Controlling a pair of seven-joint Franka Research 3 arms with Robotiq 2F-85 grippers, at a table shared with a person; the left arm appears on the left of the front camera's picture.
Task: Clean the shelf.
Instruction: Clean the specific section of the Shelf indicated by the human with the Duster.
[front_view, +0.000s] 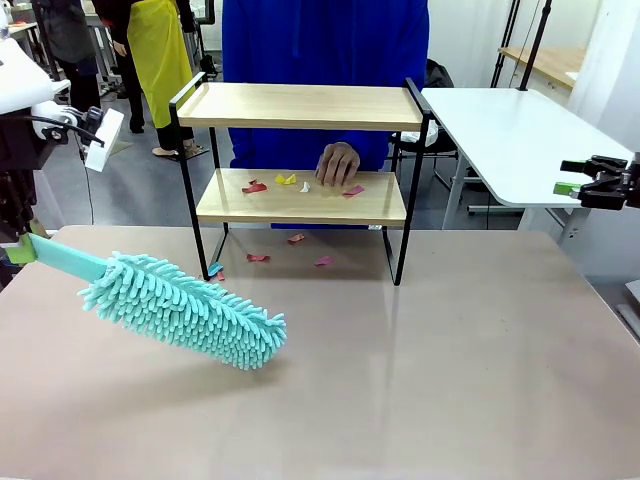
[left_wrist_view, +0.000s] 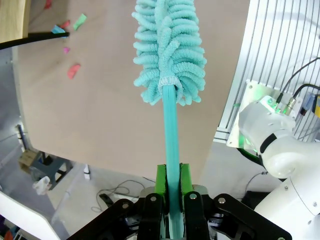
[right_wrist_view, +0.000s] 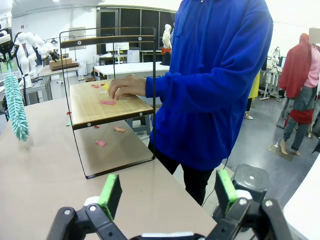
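The shelf (front_view: 300, 106) stands at the table's far middle, its two wood boards in a black frame. Red, yellow, white and pink paper scraps (front_view: 256, 186) lie on its lower board, where the person's hand (front_view: 338, 163) rests. My left gripper (front_view: 10, 250) at the far left is shut on the handle of a teal fluffy duster (front_view: 185, 310), whose head hangs low over the table. The left wrist view shows the green pads (left_wrist_view: 161, 181) clamping the duster handle (left_wrist_view: 171, 130). My right gripper (front_view: 566, 177) hovers open and empty at the far right, facing the shelf (right_wrist_view: 107, 102).
More scraps (front_view: 258, 257) lie on the table (front_view: 420, 380) under the shelf. The person in a blue hoodie (right_wrist_view: 215, 75) stands behind the shelf. A second white table (front_view: 510, 130) is at the back right. The near half of the table is bare.
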